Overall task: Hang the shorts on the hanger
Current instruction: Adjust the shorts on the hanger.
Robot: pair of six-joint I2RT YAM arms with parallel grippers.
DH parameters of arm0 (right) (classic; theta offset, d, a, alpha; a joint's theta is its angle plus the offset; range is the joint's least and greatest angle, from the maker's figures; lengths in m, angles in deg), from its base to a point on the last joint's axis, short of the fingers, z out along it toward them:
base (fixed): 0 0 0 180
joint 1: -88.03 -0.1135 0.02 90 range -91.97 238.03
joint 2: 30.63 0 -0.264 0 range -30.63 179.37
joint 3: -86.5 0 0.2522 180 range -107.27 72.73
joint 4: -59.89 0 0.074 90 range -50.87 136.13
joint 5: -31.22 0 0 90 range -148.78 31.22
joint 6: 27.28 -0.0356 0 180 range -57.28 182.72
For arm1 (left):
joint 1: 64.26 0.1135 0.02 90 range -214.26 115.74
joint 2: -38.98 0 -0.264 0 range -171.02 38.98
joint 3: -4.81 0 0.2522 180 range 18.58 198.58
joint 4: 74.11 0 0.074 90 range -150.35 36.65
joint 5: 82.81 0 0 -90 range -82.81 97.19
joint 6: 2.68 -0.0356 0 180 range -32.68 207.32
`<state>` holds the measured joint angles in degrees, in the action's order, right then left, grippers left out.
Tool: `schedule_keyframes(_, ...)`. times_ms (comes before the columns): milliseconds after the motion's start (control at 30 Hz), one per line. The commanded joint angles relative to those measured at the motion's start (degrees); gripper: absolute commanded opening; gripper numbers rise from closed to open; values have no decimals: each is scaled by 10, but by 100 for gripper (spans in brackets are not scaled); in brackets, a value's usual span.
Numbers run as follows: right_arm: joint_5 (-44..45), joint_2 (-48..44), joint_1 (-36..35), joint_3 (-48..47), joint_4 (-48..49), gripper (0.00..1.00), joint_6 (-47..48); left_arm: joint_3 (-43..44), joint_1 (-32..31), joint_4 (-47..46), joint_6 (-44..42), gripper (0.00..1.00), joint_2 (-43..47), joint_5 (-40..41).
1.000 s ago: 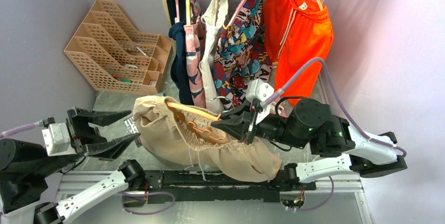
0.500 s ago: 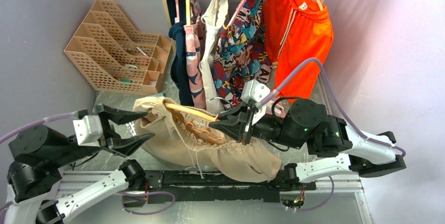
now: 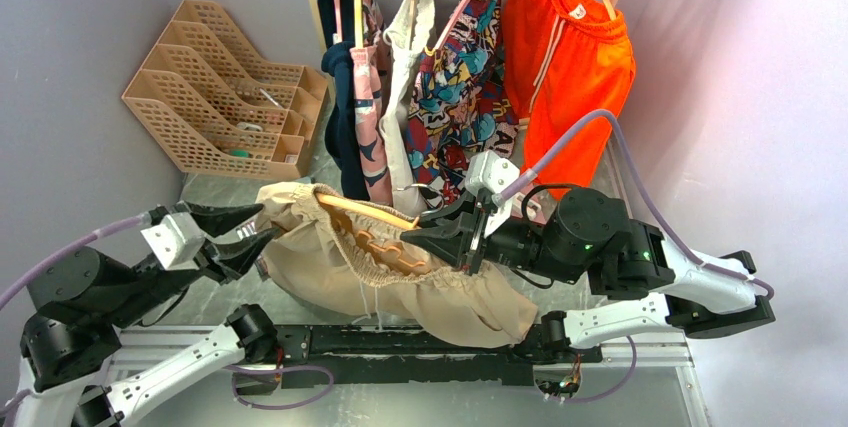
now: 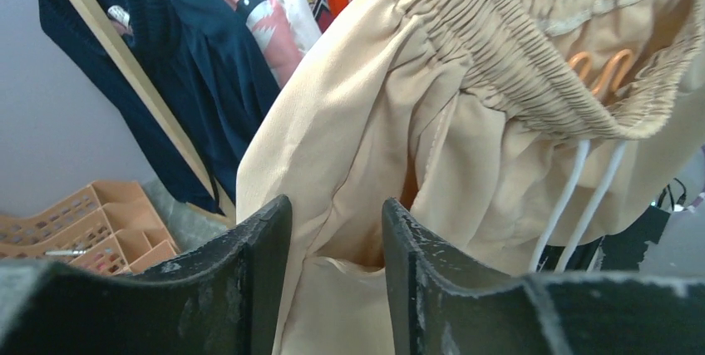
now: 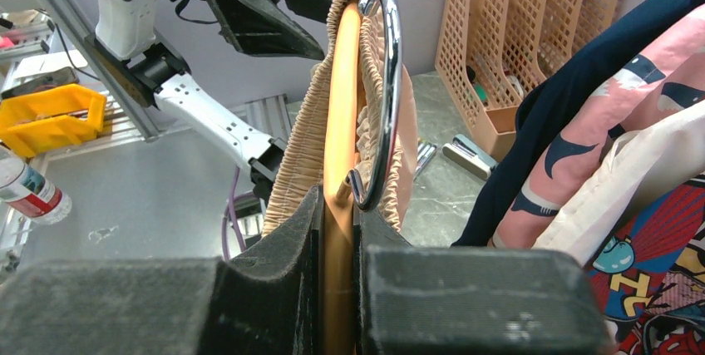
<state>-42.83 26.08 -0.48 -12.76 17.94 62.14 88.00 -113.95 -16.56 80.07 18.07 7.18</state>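
My left gripper (image 3: 265, 224) has come in to the edge of the shorts (image 3: 330, 282), jaws narrowing but still apart around the cloth. The right gripper (image 3: 412, 229) pinches the hanger (image 3: 365, 212), so I can soon pull the waistband.

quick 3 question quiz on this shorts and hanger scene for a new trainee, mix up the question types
1. True or false: the right gripper is clamped on the hanger.
2. The hanger's wavy bar sits: A) inside the waistband of the shorts; B) below the leg hems; C) clear of the fabric altogether.
3. Short answer: which gripper has its jaws apart, with shorts fabric right ahead of them?

Key
1. True
2. A
3. The left gripper
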Motion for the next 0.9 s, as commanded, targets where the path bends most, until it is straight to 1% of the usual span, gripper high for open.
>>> schedule_keyframes(0,4,-14,0,-13,39,0,-1,-10,2,5,-21,46,-14,39)
schedule_keyframes(67,4,-15,0,-13,38,0,-1,-11,2,5,-27,40,-19,40)
schedule_keyframes(233,4,-15,-1,-11,36,0,-2,-9,2,-3,-38,20,-28,43)
schedule_keyframes(300,4,-14,0,-12,35,0,-2,-5,2,-7,-43,8,-29,41)
schedule_keyframes(567,8,-8,0,-23,13,0,-2,35,2,-33,-55,7,-24,59)
schedule_keyframes(733,8,-10,-1,-21,15,0,-2,42,2,-21,-52,7,-24,63)
schedule_keyframes(767,8,-11,0,-21,15,0,-2,41,2,-14,-49,13,-25,59)
schedule_keyframes(833,8,-10,-1,-21,17,0,-1,39,2,1,-41,40,-28,49)
schedule_keyframes(867,8,-10,0,-21,17,0,-1,38,2,9,-35,52,-29,41)
